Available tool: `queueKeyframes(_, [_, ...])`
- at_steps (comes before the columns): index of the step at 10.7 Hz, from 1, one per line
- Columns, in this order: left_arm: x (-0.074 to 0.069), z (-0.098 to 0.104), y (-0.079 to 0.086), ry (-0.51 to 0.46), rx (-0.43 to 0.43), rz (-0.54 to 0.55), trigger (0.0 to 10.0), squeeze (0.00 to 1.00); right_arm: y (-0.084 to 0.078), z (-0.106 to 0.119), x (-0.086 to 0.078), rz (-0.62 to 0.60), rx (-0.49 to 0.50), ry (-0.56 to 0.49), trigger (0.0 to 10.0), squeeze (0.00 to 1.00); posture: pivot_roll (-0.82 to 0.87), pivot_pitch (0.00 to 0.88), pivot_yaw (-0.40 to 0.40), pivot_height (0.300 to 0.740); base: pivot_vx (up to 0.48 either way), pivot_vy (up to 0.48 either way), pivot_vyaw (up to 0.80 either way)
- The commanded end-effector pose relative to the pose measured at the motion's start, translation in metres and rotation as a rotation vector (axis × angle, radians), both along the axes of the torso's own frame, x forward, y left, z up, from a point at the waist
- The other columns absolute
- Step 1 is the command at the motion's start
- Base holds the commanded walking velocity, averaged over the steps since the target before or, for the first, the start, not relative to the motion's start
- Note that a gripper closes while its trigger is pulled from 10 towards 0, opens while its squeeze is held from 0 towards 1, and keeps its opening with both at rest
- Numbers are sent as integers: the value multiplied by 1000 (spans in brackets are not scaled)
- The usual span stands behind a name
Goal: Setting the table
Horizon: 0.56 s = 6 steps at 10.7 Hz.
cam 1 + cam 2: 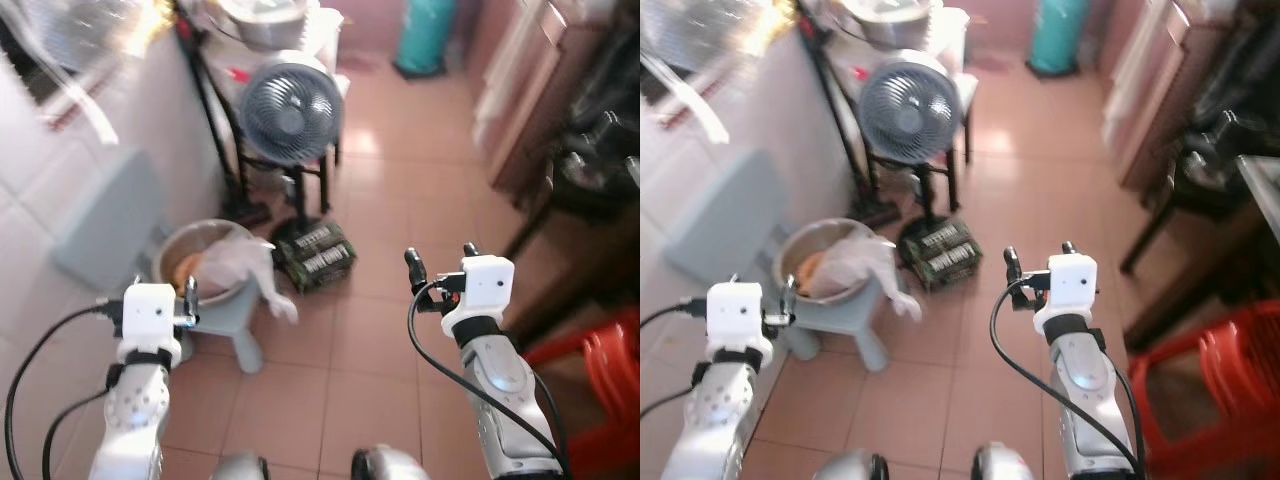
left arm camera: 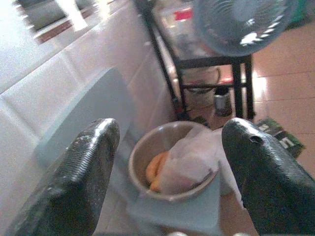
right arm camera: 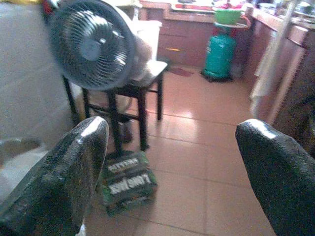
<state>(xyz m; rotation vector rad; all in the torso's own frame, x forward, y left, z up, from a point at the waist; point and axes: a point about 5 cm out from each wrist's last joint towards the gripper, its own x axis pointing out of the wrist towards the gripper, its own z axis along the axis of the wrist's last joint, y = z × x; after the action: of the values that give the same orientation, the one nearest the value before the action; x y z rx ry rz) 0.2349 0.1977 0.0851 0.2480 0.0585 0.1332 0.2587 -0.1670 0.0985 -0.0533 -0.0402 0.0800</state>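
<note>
Partly under a white plastic bag (image 1: 243, 262), orange food fills the metal bowl (image 2: 147, 156); the green carton's (image 3: 127, 183) print starts with LONG, the rest is unreadable; left tool (image 2: 167, 162) and right tool (image 3: 172, 162) both apart.

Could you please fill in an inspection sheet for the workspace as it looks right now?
Surface: terracotta tiled floor; a table's edge seen at the right.
Job's things: nothing seen.
Clutter: metal bowl with a plastic bag on a blue stool; green pack on the floor.
End effectors: left end effector open, empty, facing the bowl; right end effector open, empty.
Cables: black cables loop from both wrists.
Surroundings: fan, green gas cylinder, red plastic stool.
</note>
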Motion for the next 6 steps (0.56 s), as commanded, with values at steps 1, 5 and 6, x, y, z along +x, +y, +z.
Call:
queueKeyframes(1, [5, 4, -1, -12, 6, -13, 10000, 0, -4, -2, -2, -25, -4, 11, 10000, 0, 36, 120, 11, 740, 0, 0, -800])
queueKeyframes(5, [-4, -1, -8, -1, -10, 21, 10000, 0, -4, 0, -5, 10, -19, 8, 10000, 0, 13, 138, -17, 740, 0, 0, -200])
queueKeyframes(6, [-11, -6, -7, 12, -10, 35, 10000, 0, -3, -4, -9, 25, -13, 25, 10000, 0, 16, 119, -27, 740, 0, 0, 0])
